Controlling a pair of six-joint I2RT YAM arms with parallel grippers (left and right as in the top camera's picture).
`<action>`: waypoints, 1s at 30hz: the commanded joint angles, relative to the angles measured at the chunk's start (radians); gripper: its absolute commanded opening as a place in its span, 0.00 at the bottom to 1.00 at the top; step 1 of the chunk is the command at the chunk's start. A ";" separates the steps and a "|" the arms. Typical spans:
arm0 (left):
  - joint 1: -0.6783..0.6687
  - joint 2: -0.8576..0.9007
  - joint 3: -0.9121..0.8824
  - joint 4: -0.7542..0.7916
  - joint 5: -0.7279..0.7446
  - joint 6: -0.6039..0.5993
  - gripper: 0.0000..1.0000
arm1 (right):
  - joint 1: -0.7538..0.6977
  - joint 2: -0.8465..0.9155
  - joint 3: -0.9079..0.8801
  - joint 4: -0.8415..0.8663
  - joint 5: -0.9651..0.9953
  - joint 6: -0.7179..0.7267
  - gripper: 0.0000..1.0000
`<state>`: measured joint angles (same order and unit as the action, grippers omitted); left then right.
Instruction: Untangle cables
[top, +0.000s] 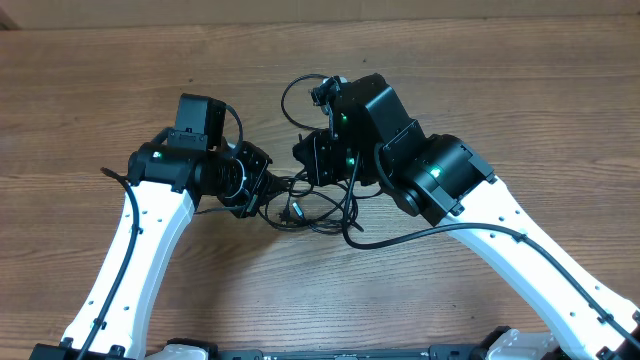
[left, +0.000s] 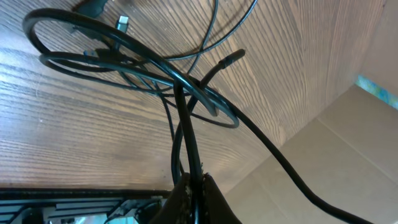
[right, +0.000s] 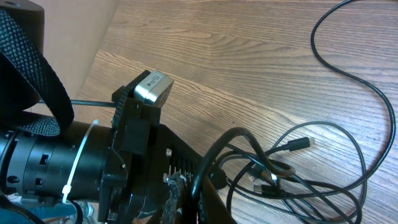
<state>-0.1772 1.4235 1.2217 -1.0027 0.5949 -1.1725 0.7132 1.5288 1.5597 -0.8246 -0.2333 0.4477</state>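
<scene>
Closest in the left wrist view, the left gripper (left: 194, 186) is pinching two strands of the cables (left: 155, 62), which are looping outward over the table (left: 62, 143). The right wrist view is showing a plug (right: 298, 144) clearly. Overhead, the tangle is lying mid-table between both arms. The right gripper (top: 310, 170) is pressed together, and its catch is hidden.

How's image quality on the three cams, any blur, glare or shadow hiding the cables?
Overhead: even light, soft shadows, sharp; the right arm hides part of the cables. Left wrist: cables crisp, left gripper at the bottom edge dark and soft. Right wrist: cables sharp too, mild sheen on the table, dark foreground.
</scene>
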 joint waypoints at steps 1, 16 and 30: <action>-0.007 0.009 -0.008 0.014 -0.055 0.080 0.04 | -0.002 -0.027 0.007 -0.008 -0.004 -0.007 0.05; -0.005 -0.003 0.073 0.056 -0.221 0.667 0.04 | -0.002 -0.027 0.005 -0.256 0.068 -0.007 0.98; -0.006 -0.065 0.384 0.025 -0.183 0.882 0.04 | -0.002 0.016 -0.015 -0.217 0.259 0.328 1.00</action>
<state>-0.1772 1.3998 1.5620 -0.9752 0.3992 -0.3637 0.7132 1.5295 1.5566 -1.0718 -0.0414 0.6228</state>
